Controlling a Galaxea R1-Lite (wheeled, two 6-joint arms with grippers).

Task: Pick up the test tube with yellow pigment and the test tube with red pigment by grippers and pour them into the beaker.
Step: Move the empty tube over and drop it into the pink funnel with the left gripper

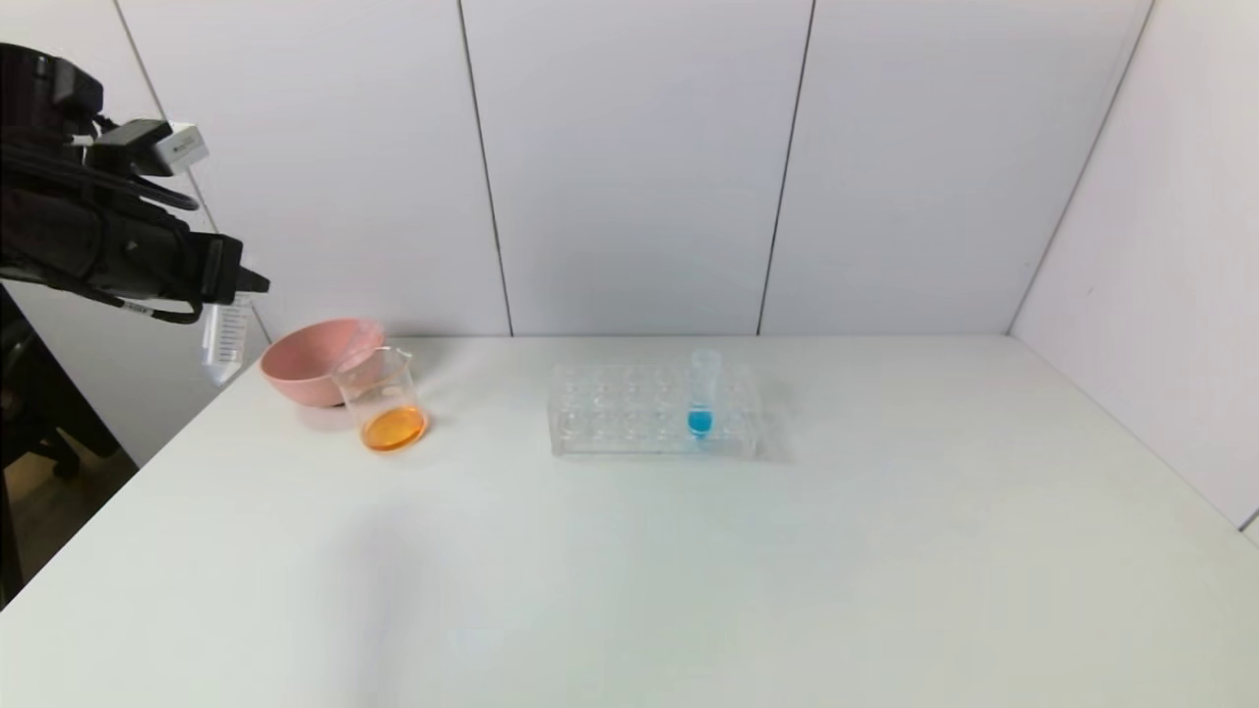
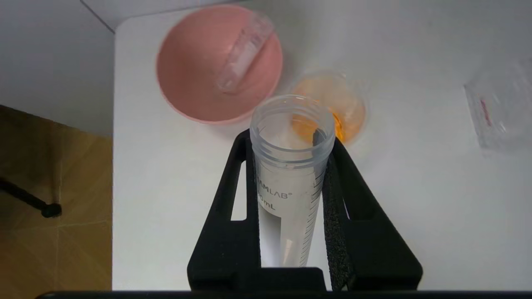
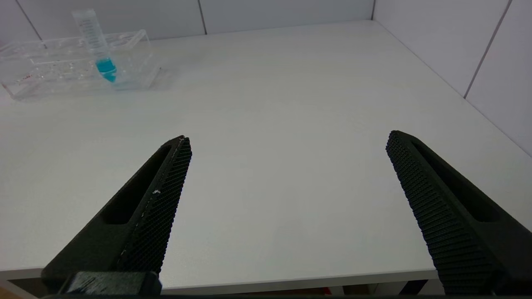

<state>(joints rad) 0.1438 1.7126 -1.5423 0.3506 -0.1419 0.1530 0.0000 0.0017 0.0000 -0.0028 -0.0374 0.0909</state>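
The right gripper (image 3: 286,182) sits nearest, low over the near edge of the white table (image 1: 689,570), its two ribbed black fingers (image 3: 166,195) spread wide with nothing between them. Taking the beaker (image 1: 386,401) as the landmark, this gripper is well apart from it, toward the robot's right.

The beaker stands on the table toward the robot's left and holds a shallow layer of orange liquid. Touching it from behind is a pink bowl (image 1: 310,362), in which a clear, empty-looking test tube (image 2: 243,54) lies slanted against the rim. Which pigment that tube carried cannot be told.

To the left of the beaker and raised above it, over the left part of the table, the left gripper (image 2: 291,174) is clamped on another clear test tube (image 2: 291,174). In the wrist view its open mouth faces the camera, with the beaker just past it. The tube looks empty, and no red or yellow shows in it. Printed on its side are graduation marks, letters reading "AMLAB" with a registered mark, and below them "0 mL"; the first characters are hidden by a finger.

To the right of the beaker, set apart from it, a clear rectangular tube rack (image 1: 629,418) holds one upright tube with blue pigment (image 1: 701,398) at its bottom.
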